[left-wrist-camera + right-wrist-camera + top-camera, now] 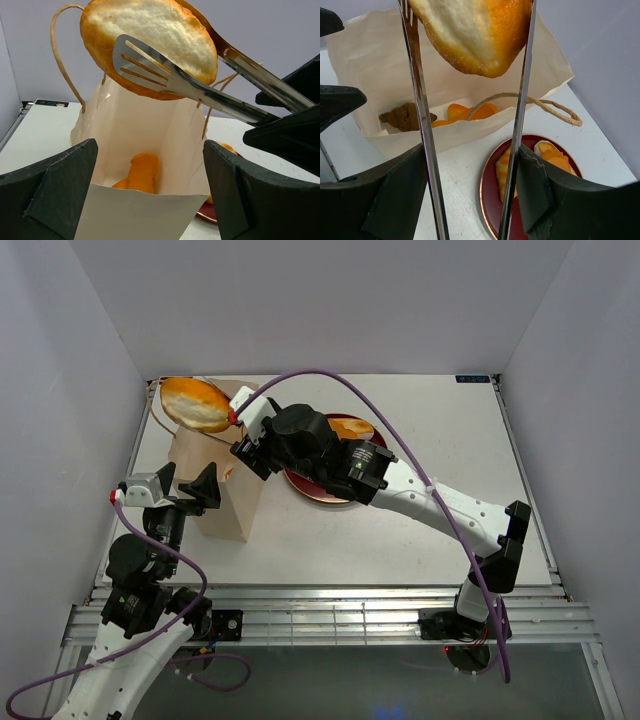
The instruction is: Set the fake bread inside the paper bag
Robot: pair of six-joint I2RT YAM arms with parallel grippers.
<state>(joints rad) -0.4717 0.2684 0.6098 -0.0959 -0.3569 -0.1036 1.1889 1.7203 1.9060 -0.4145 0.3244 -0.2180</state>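
Note:
My right gripper (248,436) (472,185) holds thin metal tongs (422,125) (200,92). The tongs clamp a flat golden loaf with a pale underside (195,403) (150,40) (475,30), held above the open top of the cream paper bag (215,480) (135,215) (460,85). Inside the bag lie orange pastries (142,172) (465,112) and a brown croissant (402,117). My left gripper (190,487) (150,190) is open at the bag's near edge, both fingers in front of it. More fake bread (505,167) (355,428) lies on the plate.
The dark red plate (325,490) (490,200) sits just right of the bag, under my right arm. The bag's cord handles (62,55) (550,107) hang loose at its mouth. White walls close in the left, back and right.

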